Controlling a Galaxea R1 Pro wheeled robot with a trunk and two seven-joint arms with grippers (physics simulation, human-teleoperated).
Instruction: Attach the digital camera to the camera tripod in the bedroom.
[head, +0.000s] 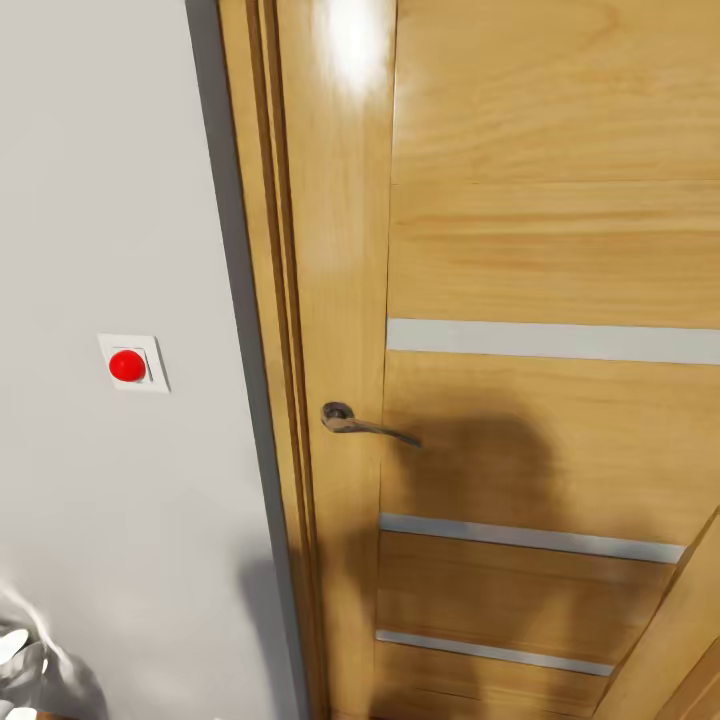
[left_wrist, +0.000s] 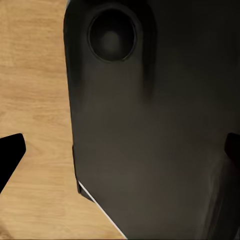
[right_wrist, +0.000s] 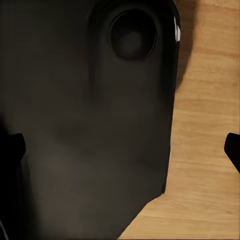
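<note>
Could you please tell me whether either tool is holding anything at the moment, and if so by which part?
Nothing is held: the fingertips of the left tool and the fingertips of the right tool stand wide apart, with nothing between them.

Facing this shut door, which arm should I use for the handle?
Probably the left: the door handle sits near the door's left edge, left of centre in the head view. Both wrist views look down at the wood floor, so neither gripper is raised.
</note>
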